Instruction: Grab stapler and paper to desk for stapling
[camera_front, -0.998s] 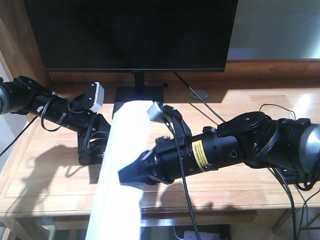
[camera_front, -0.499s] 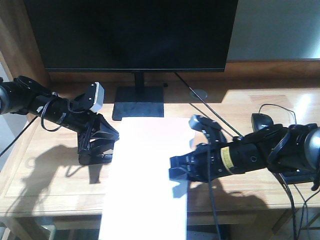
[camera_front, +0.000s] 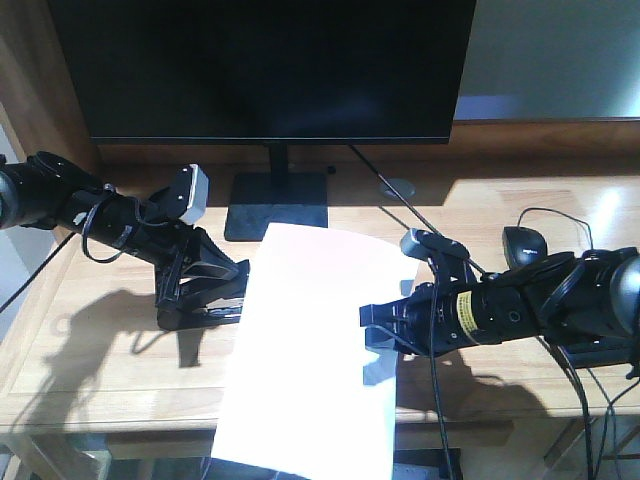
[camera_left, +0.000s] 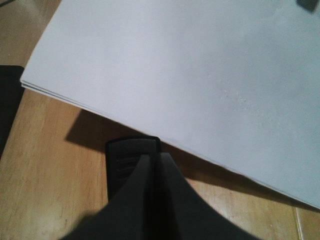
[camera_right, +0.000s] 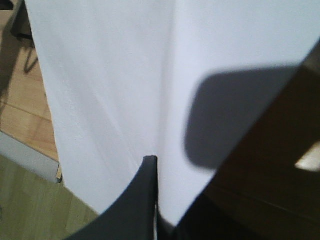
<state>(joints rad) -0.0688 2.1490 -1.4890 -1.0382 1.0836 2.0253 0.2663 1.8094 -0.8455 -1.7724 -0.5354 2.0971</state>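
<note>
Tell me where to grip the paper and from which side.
Pinch the paper midway along its right long edge, coming in from the right, slanting down toward the desk. It is a thin sheet, so only an edge gives purchase, and that edge sits raised with shadow beneath. The right gripper is shut there.

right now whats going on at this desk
Two robot arms are working on the desk in front of a monitor. The right gripper pinches the right edge of the paper, which lies over the desk with its near end hanging past the front edge. The left gripper is shut over the stapler, right beside the paper's left edge.
</note>
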